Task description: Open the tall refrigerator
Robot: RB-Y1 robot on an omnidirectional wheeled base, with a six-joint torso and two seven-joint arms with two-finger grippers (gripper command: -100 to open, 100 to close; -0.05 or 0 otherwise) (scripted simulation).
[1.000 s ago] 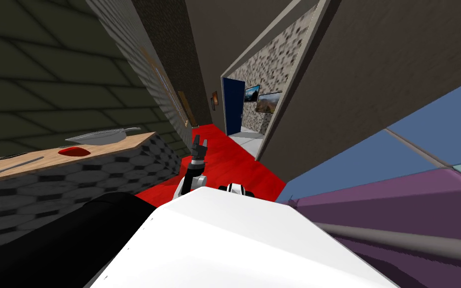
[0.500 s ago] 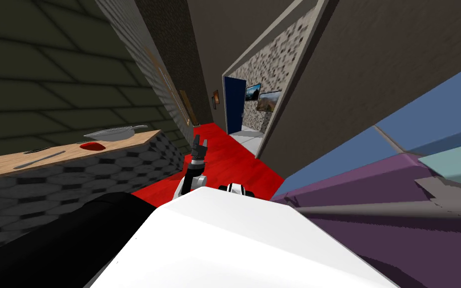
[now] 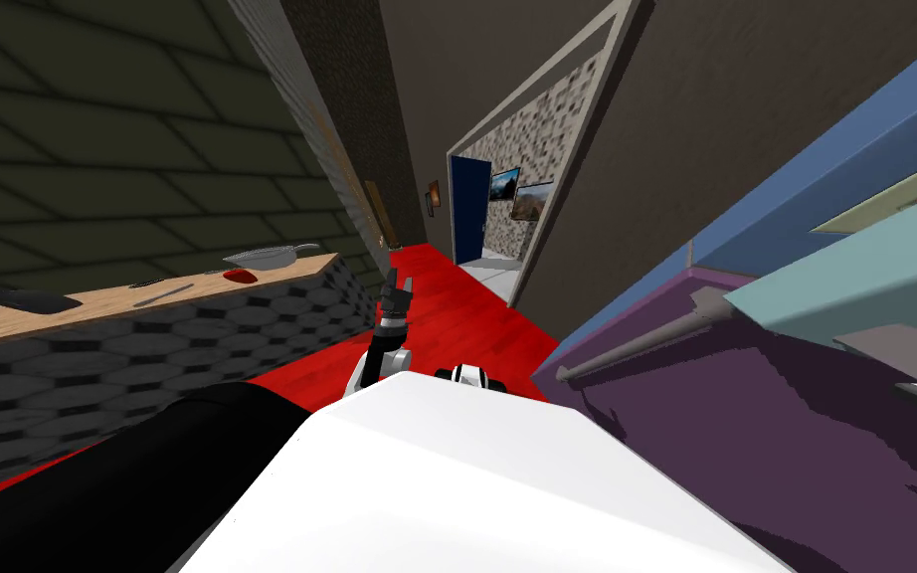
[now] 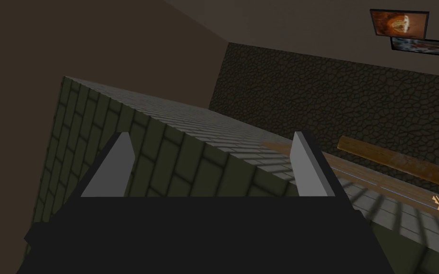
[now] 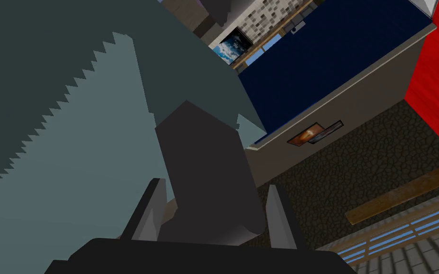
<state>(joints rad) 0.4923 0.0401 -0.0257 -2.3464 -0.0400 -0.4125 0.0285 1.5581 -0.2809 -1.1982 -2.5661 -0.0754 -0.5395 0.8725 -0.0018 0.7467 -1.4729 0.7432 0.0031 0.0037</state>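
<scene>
The tall refrigerator stands close on my right as purple [image 3: 805, 468], blue [image 3: 844, 149] and teal [image 3: 844, 279] panels. A long grey bar handle [image 3: 645, 341] runs across the purple one. In the right wrist view my right gripper [image 5: 214, 184] is shut on a dark grey handle [image 5: 199, 142] that stands off a grey-teal refrigerator panel [image 5: 71, 157]; its fingers press the handle's two sides. My left gripper [image 3: 397, 291] is raised ahead of my chest, over the red floor. It stands open [image 4: 209, 166] with nothing between the fingers.
A counter with a wooden top [image 3: 98, 308] and a patterned front runs along my left. It carries a grey pan [image 3: 268, 256], a red dish [image 3: 238, 276] and a knife [image 3: 163, 293]. Red floor [image 3: 447, 308] leads ahead to a doorway with a dark blue door [image 3: 468, 209].
My head view has moved back: more of the counter shows on the left. The teal refrigerator panel now looms larger at the right, standing out over the purple one. The left arm has kept its pose.
</scene>
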